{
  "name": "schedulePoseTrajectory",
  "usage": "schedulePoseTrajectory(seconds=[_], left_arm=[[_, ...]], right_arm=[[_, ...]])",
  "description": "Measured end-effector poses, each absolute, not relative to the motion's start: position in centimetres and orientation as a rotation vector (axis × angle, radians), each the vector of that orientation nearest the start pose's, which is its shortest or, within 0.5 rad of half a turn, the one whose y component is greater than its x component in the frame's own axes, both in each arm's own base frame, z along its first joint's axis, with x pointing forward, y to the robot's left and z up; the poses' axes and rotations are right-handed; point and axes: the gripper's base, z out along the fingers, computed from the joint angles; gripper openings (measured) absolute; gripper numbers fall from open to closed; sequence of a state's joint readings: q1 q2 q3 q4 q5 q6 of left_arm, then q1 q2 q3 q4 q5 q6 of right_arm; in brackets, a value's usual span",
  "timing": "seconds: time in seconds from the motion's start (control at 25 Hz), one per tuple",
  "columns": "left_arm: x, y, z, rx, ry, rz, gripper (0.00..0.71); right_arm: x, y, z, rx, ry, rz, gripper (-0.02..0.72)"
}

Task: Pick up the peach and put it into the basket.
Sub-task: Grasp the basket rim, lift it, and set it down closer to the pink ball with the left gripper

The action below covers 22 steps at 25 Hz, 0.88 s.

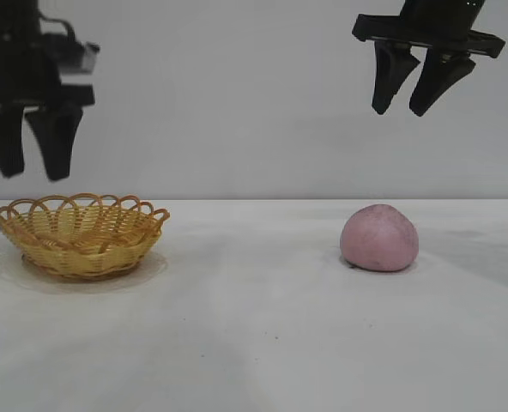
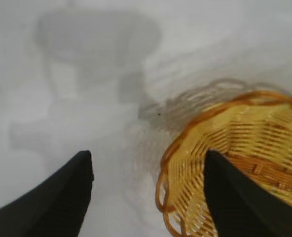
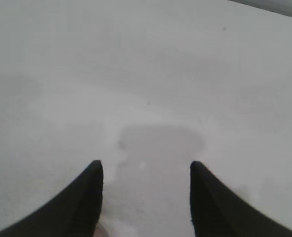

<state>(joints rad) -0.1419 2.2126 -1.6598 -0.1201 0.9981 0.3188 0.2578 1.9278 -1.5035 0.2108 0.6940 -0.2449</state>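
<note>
The pinkish-mauve peach (image 1: 379,238) sits on the white table, right of centre. The yellow-orange wicker basket (image 1: 81,249) stands at the left and nothing shows inside it. My right gripper (image 1: 402,109) hangs high above the peach, open and empty. In the right wrist view its fingers (image 3: 145,163) frame mostly bare table. My left gripper (image 1: 35,174) is low at the basket's left edge, jaws closing with the rim between them. In the left wrist view that gripper (image 2: 148,154) straddles the basket's rim (image 2: 244,148), one finger over the weave and one over the table.
The white table (image 1: 254,326) runs wide between basket and peach and toward the front edge. A plain pale wall stands behind. Both arms cast soft shadows on the surface.
</note>
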Motion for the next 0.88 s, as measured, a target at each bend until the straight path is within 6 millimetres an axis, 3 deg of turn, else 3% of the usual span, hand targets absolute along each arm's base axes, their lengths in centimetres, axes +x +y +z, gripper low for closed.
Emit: schedulePoseTrajectory(seconds=[0.08,0.2,0.24,0.44,0.6,0.72,0.88], left_arm=[[43.8,-7.6,14.6,0.552,2.963,-0.217,0.052],[43.2,-8.2,14.9,0.425,2.971,-0.342,0.068],[42.6,-8.5,14.8,0.372,2.976,-0.399,0.000],[37.0,-10.4,14.5,0.082,2.856,-0.599,0.000],[32.1,-12.9,14.8,0.018,2.742,-0.700,0.000],[30.4,-14.2,14.0,-0.046,2.719,-0.743,0.000],[29.8,-14.3,13.3,-0.131,2.696,-0.752,0.000]], right_arm=[[40.9,12.0,23.5,-0.488,2.549,0.237,0.340],[40.9,12.1,23.5,-0.490,2.549,0.238,0.340],[40.9,12.1,23.5,-0.490,2.549,0.238,0.340],[40.9,12.1,23.5,-0.490,2.549,0.238,0.340],[40.9,12.1,23.5,-0.491,2.549,0.236,0.340],[40.9,12.1,23.5,-0.491,2.549,0.236,0.340],[40.9,12.1,23.5,-0.491,2.549,0.236,0.340]])
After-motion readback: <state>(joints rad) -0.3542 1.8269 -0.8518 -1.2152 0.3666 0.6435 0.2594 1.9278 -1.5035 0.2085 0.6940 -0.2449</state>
